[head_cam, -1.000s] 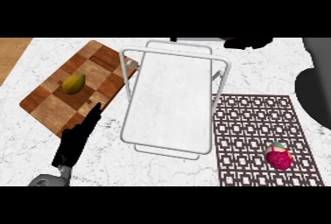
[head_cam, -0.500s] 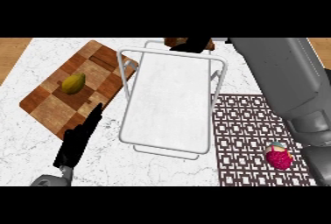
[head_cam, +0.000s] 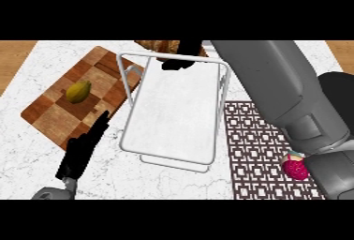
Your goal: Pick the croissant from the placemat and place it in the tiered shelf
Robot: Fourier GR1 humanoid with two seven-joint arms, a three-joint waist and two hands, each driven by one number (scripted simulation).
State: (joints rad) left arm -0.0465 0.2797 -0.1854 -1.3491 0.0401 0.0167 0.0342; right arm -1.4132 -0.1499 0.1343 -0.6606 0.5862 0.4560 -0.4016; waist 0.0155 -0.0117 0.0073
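Observation:
The brown croissant point(head_cam: 156, 45) shows at the far end of the white wire tiered shelf point(head_cam: 176, 110), partly hidden by my right hand point(head_cam: 182, 54), whose dark fingers curl round it. The grey right forearm stretches from the lower right across the patterned brown placemat point(head_cam: 252, 140) to the shelf's far right corner. My left hand point(head_cam: 81, 152) rests open at the lower left, fingers straight, near the cutting board's front corner.
A checkered wooden cutting board point(head_cam: 52, 110) lies left of the shelf with a yellow-green fruit point(head_cam: 78, 91) on it. A pink-red fruit point(head_cam: 296, 168) sits on the placemat beside my right arm. Wooden counter edges show at the far corners.
My right arm has swung in from the right and reached over the shelf's far end, carrying the croissant. The left hand has stayed still.

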